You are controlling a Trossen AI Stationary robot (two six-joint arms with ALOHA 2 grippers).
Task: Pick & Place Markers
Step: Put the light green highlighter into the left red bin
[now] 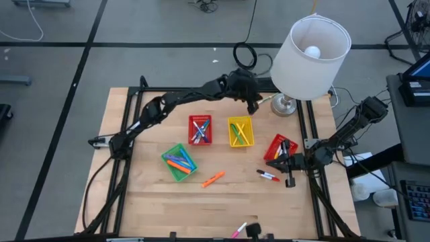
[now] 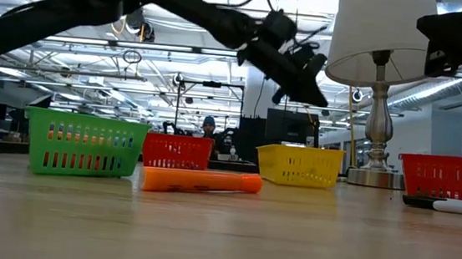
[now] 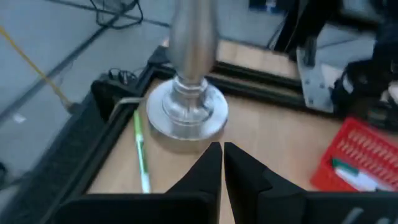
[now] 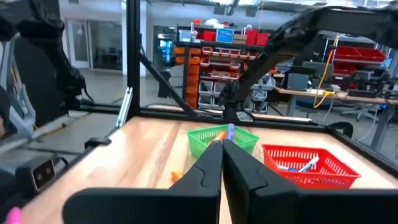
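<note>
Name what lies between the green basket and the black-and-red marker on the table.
High view: one orange marker lies between the green basket and the black-and-red marker; otherwise bare wood.

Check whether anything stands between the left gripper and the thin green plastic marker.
Nothing visible does. Only bare wood separates the left gripper from the thin green plastic marker; the round silver lamp base stands alongside, not between.

4 small plastic mesh baskets: 2 red (image 1: 199,130) (image 1: 280,148), 1 yellow (image 1: 240,132), 1 green (image 1: 179,162). Loose capped marker pens on wooden desk (image 1: 154,202): 1 orange (image 1: 212,179) centre, 1 red-and-white (image 1: 268,176) right, 1 pink (image 1: 239,230) bottom edge. 1 white-shaded lamp (image 1: 310,57) upper right.
</note>
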